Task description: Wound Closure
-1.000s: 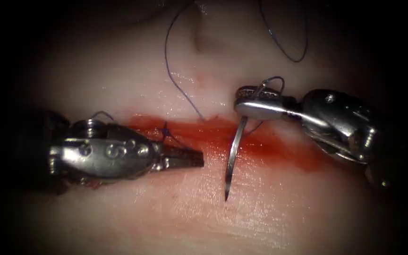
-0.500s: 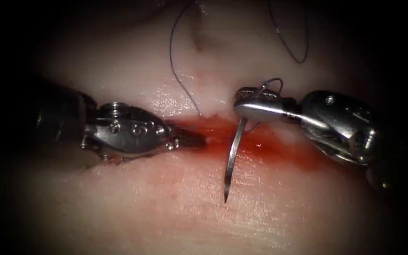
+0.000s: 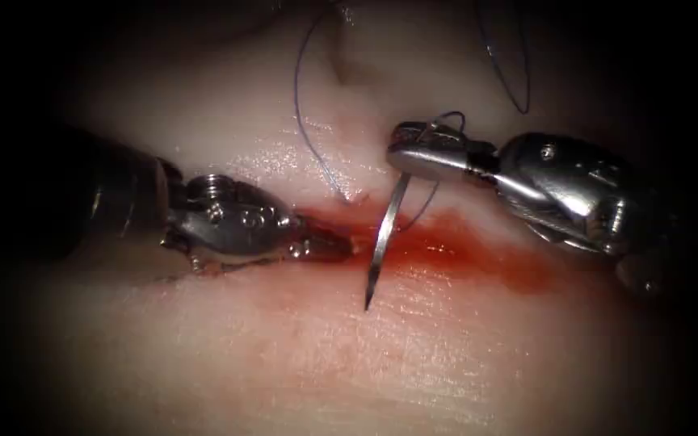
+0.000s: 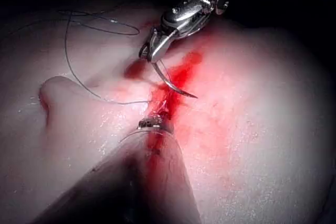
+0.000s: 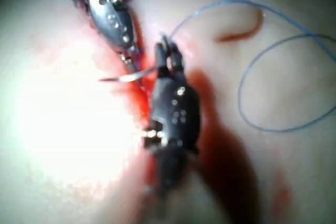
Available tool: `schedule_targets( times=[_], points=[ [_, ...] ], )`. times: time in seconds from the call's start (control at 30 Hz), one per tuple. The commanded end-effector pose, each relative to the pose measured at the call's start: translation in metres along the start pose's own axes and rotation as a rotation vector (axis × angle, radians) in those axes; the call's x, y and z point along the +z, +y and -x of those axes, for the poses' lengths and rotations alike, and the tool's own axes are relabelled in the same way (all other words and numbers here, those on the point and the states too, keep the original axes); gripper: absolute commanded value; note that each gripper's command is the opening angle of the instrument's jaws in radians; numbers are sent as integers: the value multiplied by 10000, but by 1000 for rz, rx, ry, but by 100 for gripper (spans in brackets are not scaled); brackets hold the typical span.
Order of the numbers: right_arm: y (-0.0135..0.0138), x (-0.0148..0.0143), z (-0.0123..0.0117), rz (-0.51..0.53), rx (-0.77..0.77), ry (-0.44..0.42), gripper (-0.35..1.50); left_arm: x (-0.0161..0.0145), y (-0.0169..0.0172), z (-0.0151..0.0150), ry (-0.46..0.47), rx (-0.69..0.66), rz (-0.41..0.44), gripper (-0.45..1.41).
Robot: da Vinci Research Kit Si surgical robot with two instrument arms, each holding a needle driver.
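Note:
My right tool point(image 3: 414, 153) comes in from the right, jaws shut on the curved needle point(image 3: 381, 242) near its tail end. The needle hangs free of the tissue across the red cut point(image 3: 462, 246), its tip over the near edge. Blue thread point(image 3: 317, 153) runs from the far tissue into the cut's far edge beside the needle. My left tool point(image 3: 334, 242) lies left of the needle, jaws shut on nothing, tip resting in the cut. The left wrist view has the right tool point(image 4: 152, 56) holding the needle point(image 4: 176, 86). The right wrist view has the right tool point(image 5: 168, 56), the needle point(image 5: 123, 77) and the left tool point(image 5: 113, 19).
Red fluid point(image 3: 527, 270) fills the cut and spreads to its right end. A loose loop of thread point(image 3: 519, 97) lies on the far tissue behind the right tool. A small fold in the tissue point(image 3: 341, 69) sits at the far side.
The left tool has moved right and away from me until its tip lies in the cut. The right tool has lifted the needle slightly up and to the left.

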State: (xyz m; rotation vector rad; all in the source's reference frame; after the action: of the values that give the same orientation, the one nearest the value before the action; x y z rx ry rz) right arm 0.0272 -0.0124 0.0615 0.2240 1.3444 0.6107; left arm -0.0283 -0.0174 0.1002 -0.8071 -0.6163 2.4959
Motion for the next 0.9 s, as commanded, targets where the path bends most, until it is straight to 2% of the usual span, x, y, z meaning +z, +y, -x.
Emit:
schedule_targets(
  times=[0.03, 0.13, 0.5, 0.9],
  points=[
    [4, 5, 8, 13, -31, -17, -35, 10, 4, 4, -10, -8, 4, -20],
    [13, 9, 13, 69, -121, -42, -35, 5, 3, 8, -37, -26, 10, -17],
    [7, 34, 39, 91, -215, -90, -35, -29, 20, -10, -37, -43, 0, -20],
    [5, 46, 43, 101, -248, -104, -35, -28, 61, -20, -36, -31, -3, -28]
  ],
)
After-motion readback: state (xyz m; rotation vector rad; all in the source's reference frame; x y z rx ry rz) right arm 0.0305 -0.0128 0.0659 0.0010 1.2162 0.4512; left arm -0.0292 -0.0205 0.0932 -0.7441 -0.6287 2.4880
